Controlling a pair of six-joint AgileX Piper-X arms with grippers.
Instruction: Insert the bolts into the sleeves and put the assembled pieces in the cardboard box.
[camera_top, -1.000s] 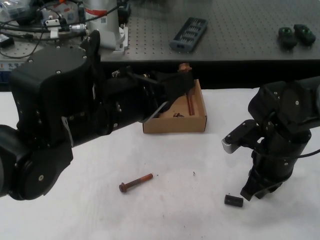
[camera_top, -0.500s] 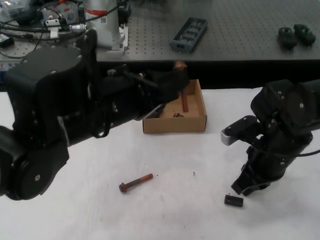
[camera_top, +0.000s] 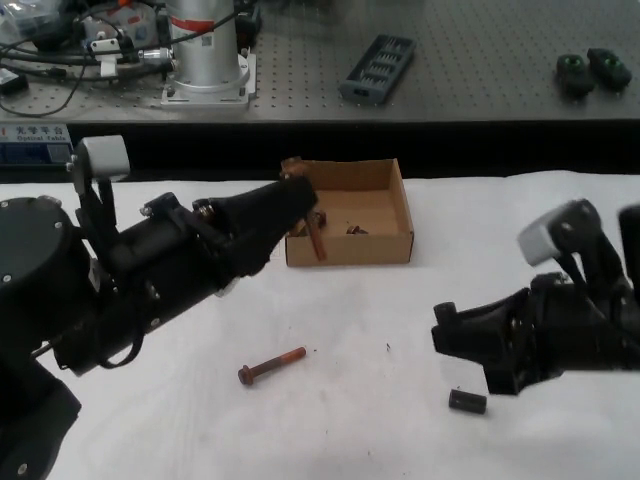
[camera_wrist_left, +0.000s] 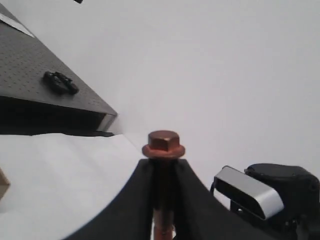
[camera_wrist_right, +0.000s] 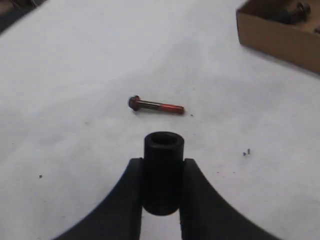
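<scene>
Left wrist view: the left gripper (camera_wrist_left: 163, 172) has its fingers (camera_wrist_left: 135, 200) closed tight on the shank of a copper bolt (camera_wrist_left: 163, 145), with the head clear of the tips. On the white worktop (camera_top: 350, 430) the cardboard box (camera_top: 350, 248) sits at twelve o'clock, and the held bolt seems to hang at its eight o'clock corner. The right gripper (camera_wrist_right: 163, 165) pinches a black sleeve (camera_wrist_right: 163, 175). A loose bolt (camera_top: 272, 366) lies at seven o'clock from the box and a second sleeve (camera_top: 467, 402) at five o'clock.
</scene>
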